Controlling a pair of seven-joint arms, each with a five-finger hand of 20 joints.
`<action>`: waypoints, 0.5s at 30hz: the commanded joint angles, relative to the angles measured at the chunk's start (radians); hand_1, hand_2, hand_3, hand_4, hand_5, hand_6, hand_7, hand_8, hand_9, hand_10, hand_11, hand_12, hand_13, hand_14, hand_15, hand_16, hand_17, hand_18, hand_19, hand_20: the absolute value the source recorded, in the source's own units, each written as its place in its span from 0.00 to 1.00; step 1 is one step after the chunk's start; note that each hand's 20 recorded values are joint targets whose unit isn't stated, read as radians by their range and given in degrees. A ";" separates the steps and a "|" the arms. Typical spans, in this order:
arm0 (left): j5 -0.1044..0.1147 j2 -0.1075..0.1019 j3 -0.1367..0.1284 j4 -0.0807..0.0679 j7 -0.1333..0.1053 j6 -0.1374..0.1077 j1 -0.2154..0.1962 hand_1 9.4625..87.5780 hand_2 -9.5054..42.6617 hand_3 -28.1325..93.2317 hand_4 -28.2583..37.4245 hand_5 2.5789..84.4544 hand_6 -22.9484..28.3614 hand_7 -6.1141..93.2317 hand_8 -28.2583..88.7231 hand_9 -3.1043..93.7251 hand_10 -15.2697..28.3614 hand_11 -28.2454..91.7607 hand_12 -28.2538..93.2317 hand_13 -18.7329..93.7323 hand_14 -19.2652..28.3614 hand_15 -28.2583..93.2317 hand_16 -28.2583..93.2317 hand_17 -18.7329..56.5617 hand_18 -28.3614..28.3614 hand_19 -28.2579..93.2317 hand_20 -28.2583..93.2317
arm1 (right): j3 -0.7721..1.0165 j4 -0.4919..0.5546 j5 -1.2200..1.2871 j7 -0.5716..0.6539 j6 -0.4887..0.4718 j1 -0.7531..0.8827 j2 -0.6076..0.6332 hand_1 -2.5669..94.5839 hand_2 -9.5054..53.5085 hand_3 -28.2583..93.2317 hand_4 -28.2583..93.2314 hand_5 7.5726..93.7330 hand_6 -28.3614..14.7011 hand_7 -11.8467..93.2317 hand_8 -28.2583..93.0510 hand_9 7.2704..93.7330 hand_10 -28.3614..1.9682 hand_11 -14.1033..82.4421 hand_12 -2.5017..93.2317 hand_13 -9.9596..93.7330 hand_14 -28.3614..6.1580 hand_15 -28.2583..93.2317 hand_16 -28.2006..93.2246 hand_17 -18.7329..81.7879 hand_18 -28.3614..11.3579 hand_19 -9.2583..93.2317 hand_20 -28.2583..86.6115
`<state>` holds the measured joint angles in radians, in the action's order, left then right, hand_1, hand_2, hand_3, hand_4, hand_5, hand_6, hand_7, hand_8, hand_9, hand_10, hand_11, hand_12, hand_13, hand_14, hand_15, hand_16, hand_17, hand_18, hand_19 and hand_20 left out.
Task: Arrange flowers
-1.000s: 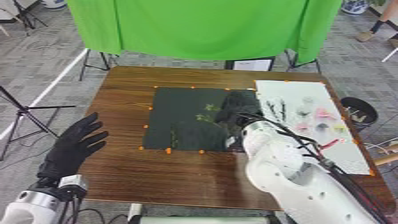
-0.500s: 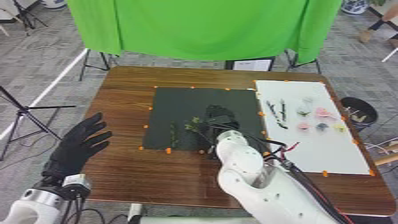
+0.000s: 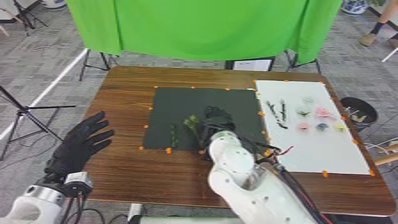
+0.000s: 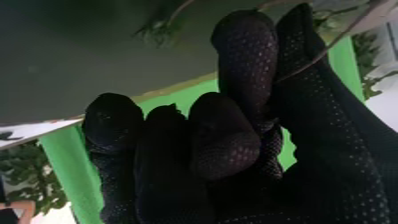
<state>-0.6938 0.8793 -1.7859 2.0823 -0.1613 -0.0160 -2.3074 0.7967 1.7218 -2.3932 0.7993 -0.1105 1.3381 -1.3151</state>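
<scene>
2 white, rounded arms (image 3: 233, 171) have black cables (image 3: 291, 181), and the right robot hand (image 3: 215, 116) wears a black, pale-dotted glove (image 4: 333, 165).

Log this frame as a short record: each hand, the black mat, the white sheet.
Right hand: over the black mat, thin stem pinched at thumb and finger
Left hand: at the left, open, holding nothing
Black mat: slim green sprig lying left of the right hand
White sheet: dark stems, pink flower and other small pieces, right of the black mat
Left hand point: palm
White sheet point: bare part
</scene>
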 commanded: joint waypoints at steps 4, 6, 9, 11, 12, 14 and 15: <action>0.006 0.001 0.005 -0.005 0.013 0.012 0.004 0.22 0.07 0.80 0.03 0.27 0.50 0.28 0.14 0.23 0.60 0.42 0.38 0.32 0.73 0.50 0.24 0.12 0.89 0.55 0.31 | 0.004 -0.022 -0.031 -0.008 -0.024 0.023 -0.009 0.32 0.09 0.96 0.10 0.95 0.71 0.53 0.27 0.99 0.72 0.78 0.55 0.91 0.58 0.95 0.60 0.60 0.08 1.00 0.70; 0.005 0.003 0.004 -0.004 0.011 0.011 0.001 0.22 0.07 0.80 0.03 0.27 0.50 0.28 0.14 0.23 0.60 0.42 0.38 0.32 0.73 0.50 0.24 0.12 0.89 0.56 0.31 | -0.003 -0.030 -0.040 -0.012 -0.014 0.012 -0.002 0.32 0.09 0.95 0.09 0.94 0.71 0.54 0.26 0.98 0.72 0.78 0.55 0.90 0.58 0.95 0.60 0.59 0.08 1.00 0.70; 0.004 0.004 0.006 -0.005 0.011 0.011 0.002 0.22 0.07 0.80 0.03 0.27 0.50 0.28 0.14 0.23 0.61 0.42 0.38 0.32 0.73 0.50 0.24 0.12 0.89 0.56 0.31 | -0.003 -0.035 -0.053 -0.015 0.011 0.006 0.000 0.32 0.09 0.95 0.09 0.94 0.71 0.54 0.25 0.98 0.72 0.78 0.55 0.90 0.58 0.95 0.60 0.59 0.08 1.00 0.69; 0.004 0.004 0.008 -0.005 0.013 0.014 0.003 0.22 0.07 0.80 0.03 0.27 0.50 0.28 0.14 0.23 0.61 0.42 0.38 0.32 0.73 0.50 0.24 0.12 0.89 0.56 0.31 | -0.002 -0.030 -0.046 -0.014 0.011 0.004 0.002 0.32 0.09 0.95 0.09 0.94 0.71 0.54 0.25 0.98 0.72 0.78 0.55 0.90 0.58 0.95 0.60 0.59 0.08 1.00 0.69; 0.004 0.004 0.008 -0.005 0.012 0.014 0.003 0.22 0.07 0.80 0.03 0.27 0.50 0.28 0.14 0.23 0.61 0.42 0.38 0.32 0.73 0.50 0.24 0.12 0.89 0.56 0.31 | -0.002 -0.026 -0.048 -0.018 0.010 0.006 0.003 0.32 0.09 0.95 0.09 0.94 0.71 0.54 0.25 0.98 0.72 0.78 0.55 0.90 0.57 0.95 0.60 0.59 0.08 1.00 0.69; 0.004 0.003 0.009 -0.007 0.011 0.014 0.005 0.22 0.07 0.80 0.03 0.27 0.50 0.28 0.14 0.23 0.61 0.42 0.38 0.32 0.73 0.50 0.24 0.12 0.89 0.55 0.31 | -0.002 -0.021 -0.049 -0.025 0.008 0.008 0.004 0.31 0.08 0.95 0.09 0.94 0.71 0.54 0.25 0.97 0.72 0.78 0.55 0.89 0.57 0.95 0.60 0.58 0.08 1.00 0.69; 0.005 0.004 0.009 -0.007 0.011 0.013 0.005 0.22 0.07 0.80 0.03 0.27 0.50 0.28 0.14 0.23 0.61 0.42 0.38 0.32 0.73 0.50 0.24 0.12 0.89 0.55 0.31 | -0.003 -0.019 -0.048 -0.026 0.009 0.011 0.004 0.31 0.08 0.95 0.09 0.93 0.71 0.54 0.23 0.97 0.71 0.79 0.55 0.89 0.57 0.95 0.60 0.58 0.08 1.00 0.69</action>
<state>-0.6936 0.8793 -1.7815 2.0798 -0.1587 -0.0135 -2.3015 0.7942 1.6931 -2.4245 0.7872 -0.1136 1.3482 -1.3191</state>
